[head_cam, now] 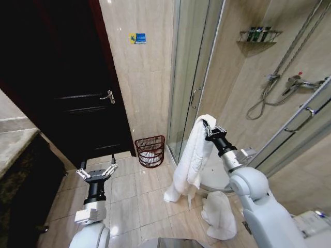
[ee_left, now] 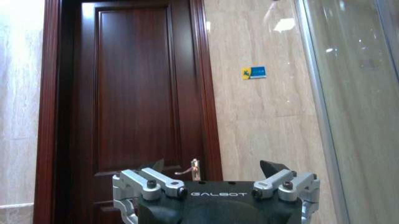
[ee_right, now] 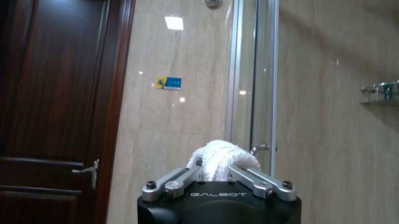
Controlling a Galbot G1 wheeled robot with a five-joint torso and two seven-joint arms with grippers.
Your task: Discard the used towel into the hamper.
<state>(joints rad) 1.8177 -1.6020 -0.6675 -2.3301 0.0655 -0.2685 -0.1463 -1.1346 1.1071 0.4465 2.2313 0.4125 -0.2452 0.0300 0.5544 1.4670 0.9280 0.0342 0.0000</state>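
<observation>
A long white towel [head_cam: 190,157] hangs from my right gripper [head_cam: 208,126], which is shut on its top fold and holds it raised in front of the shower door. The towel's lower end touches the floor tiles. In the right wrist view the pinched fold of towel [ee_right: 219,161] bulges between the fingers of the right gripper [ee_right: 216,173]. The hamper [head_cam: 150,151], a small reddish-brown open-weave basket with something white inside, stands on the floor against the wall, left of the towel. My left gripper [head_cam: 96,172] is open and held low at the left, facing the dark door; the left gripper [ee_left: 217,169] holds nothing.
A second white towel [head_cam: 219,214] lies crumpled on the floor by my right arm. The dark wooden door [head_cam: 67,77] with its handle [head_cam: 108,96] is at the left. The glass shower enclosure [head_cam: 199,67] stands right of the hamper. A dark counter [head_cam: 20,175] edges the far left.
</observation>
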